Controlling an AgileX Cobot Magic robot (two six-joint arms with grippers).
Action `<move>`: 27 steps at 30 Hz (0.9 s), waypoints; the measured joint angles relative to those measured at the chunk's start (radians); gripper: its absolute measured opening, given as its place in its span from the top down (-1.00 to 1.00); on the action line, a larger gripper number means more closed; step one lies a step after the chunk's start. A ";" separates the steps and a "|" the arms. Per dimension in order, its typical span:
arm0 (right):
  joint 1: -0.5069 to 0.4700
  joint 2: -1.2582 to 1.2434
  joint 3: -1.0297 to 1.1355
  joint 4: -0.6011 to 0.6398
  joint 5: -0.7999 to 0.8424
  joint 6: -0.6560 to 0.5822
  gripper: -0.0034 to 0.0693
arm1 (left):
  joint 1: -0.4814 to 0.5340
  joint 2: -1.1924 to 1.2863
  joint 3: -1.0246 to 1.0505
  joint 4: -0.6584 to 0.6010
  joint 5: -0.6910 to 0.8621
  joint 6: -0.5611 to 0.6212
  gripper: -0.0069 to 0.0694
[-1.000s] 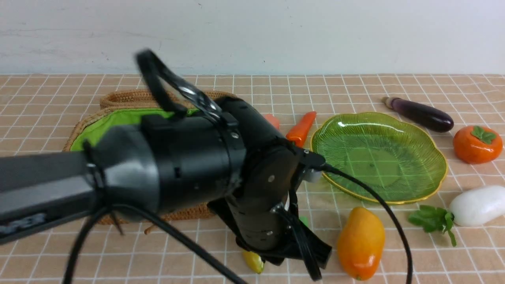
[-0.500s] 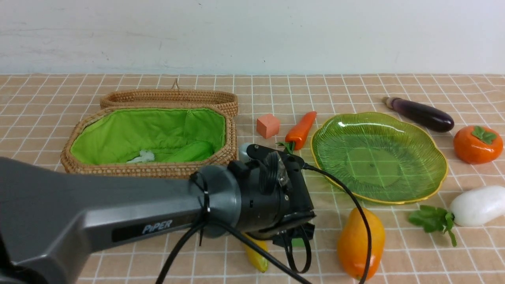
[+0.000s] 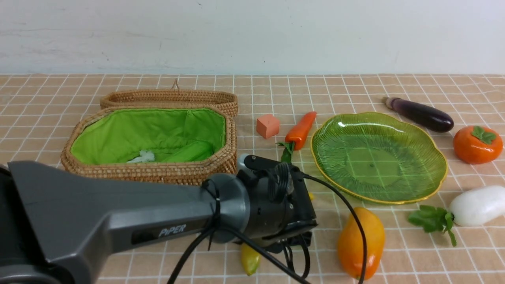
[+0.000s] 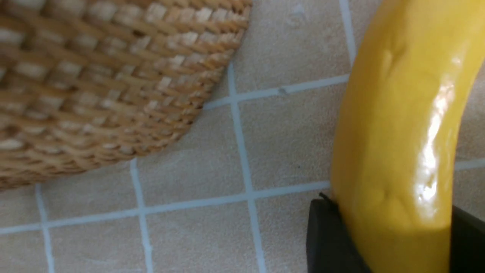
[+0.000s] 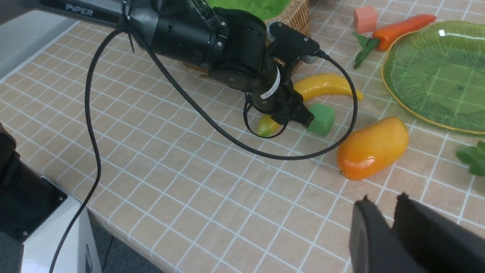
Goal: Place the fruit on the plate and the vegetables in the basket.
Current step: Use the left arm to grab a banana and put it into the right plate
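Since half a second ago: left gripper [image 5: 291, 115] moved lower, jaws clamped on banana [image 4: 394, 132], near-right of basket [image 3: 158, 171]. Right gripper [image 5: 392, 231] jaws almost together, empty. Peach checked tablecloth [image 3: 434, 256]; white wall [image 3: 252, 35] beyond.

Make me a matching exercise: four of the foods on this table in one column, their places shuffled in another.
1 banana
2 carrot
3 mango
4 eggplant

A on the near side of the plate
B in the left gripper
C past the plate's far edge, by the persimmon
D between the pink cube and the plate

Pairs: 1-B, 2-D, 3-A, 4-C
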 joint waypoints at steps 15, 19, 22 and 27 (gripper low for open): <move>0.000 0.000 0.000 0.016 0.000 -0.050 0.58 | 0.000 -0.025 -0.045 0.008 0.076 0.036 0.02; 0.000 0.000 0.000 -0.021 0.000 -0.044 0.58 | -0.008 -0.088 -0.119 0.010 0.092 0.036 0.02; 0.000 0.000 0.000 -0.085 0.000 -0.007 0.58 | -0.027 -0.121 -0.183 0.014 0.087 0.055 0.02; 0.000 0.000 0.000 -0.181 0.000 0.053 0.58 | -0.058 -0.077 -0.392 -0.037 -0.007 0.235 0.02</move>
